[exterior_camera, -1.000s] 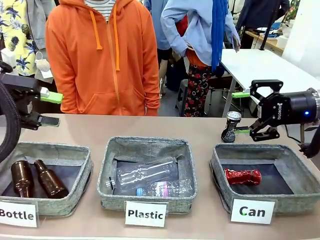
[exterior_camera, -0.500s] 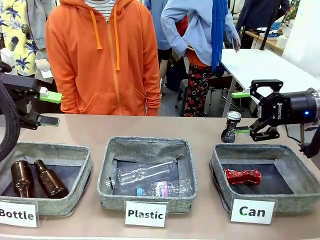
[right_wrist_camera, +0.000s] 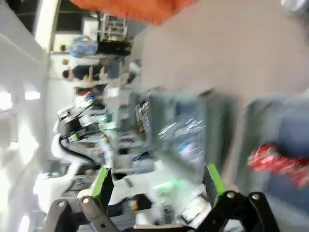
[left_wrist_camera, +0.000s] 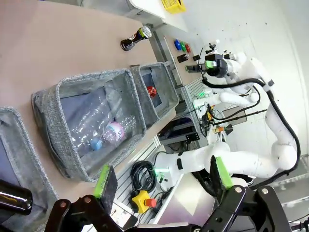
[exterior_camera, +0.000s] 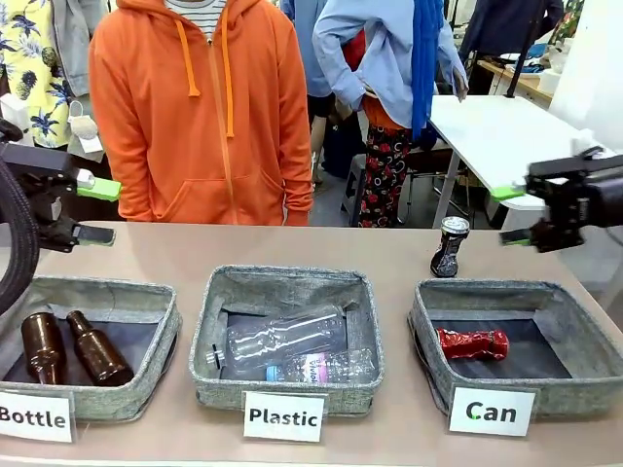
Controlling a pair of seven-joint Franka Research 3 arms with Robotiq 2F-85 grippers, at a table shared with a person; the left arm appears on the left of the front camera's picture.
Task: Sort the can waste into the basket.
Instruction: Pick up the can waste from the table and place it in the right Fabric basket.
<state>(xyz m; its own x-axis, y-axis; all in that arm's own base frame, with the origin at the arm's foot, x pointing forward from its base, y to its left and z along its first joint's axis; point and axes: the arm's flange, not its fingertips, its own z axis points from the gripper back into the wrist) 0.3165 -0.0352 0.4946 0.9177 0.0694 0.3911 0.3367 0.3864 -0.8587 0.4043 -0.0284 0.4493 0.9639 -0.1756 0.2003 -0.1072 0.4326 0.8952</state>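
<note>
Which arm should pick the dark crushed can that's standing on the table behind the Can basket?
Right. The open right gripper is up high, on the same side as the black-blue crushed can, which stands behind the grey fabric basket labelled "Can". The open left gripper sits at the far left, over the "Bottle" basket.

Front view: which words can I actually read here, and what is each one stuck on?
"Bottle": white card on the left grey fabric basket.
"Plastic": white card on the middle grey fabric basket.
"Can": white card on the right grey fabric basket.
Label on the clear plastic bottle: too small to read.
</note>
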